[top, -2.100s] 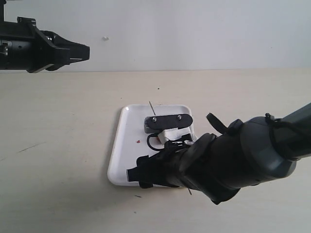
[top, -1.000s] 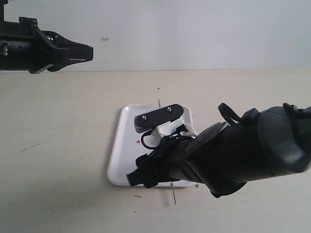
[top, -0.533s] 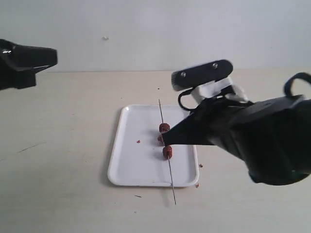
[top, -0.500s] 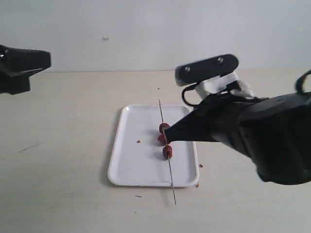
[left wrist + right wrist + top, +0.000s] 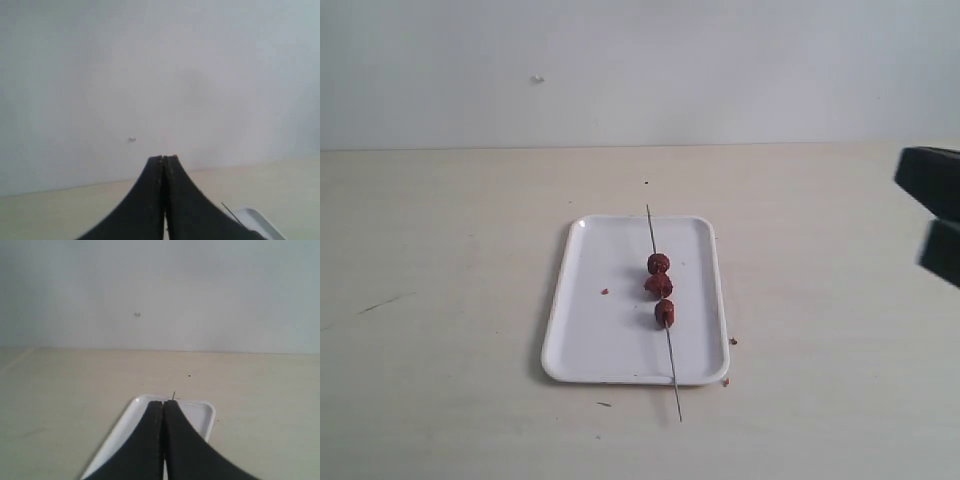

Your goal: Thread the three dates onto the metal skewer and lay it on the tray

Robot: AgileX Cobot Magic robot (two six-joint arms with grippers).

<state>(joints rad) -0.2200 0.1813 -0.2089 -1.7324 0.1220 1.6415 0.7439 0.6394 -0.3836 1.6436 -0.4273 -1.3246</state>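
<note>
The white tray [image 5: 595,330] lies mid-table. On it rests the metal skewer [image 5: 673,370], its near end sticking out past the tray's front rim. The three dates [image 5: 659,263] [image 5: 658,285] [image 5: 665,312] are threaded along it in a row. No gripper touches them. In the exterior view only a dark part of the right arm [image 5: 932,200] shows, at the right edge. My right gripper [image 5: 163,401] is shut and empty, high to the right of the tray [image 5: 125,420], with the skewer's tip [image 5: 173,396] just beyond it. My left gripper [image 5: 164,157] is shut and empty; the skewer's tip [image 5: 227,207] and a tray corner [image 5: 255,217] show beside it.
Small reddish crumbs lie on the tray [image 5: 605,292] and on the table by its right front corner [image 5: 733,341] [image 5: 725,381]. A dark speck [image 5: 646,183] sits behind the tray. A pale wall rises behind the beige table.
The right arm has pulled away from over the tray to the right edge, and its jaws have shut. The left arm has left the exterior view. Skewer and dates stay on the tray.
</note>
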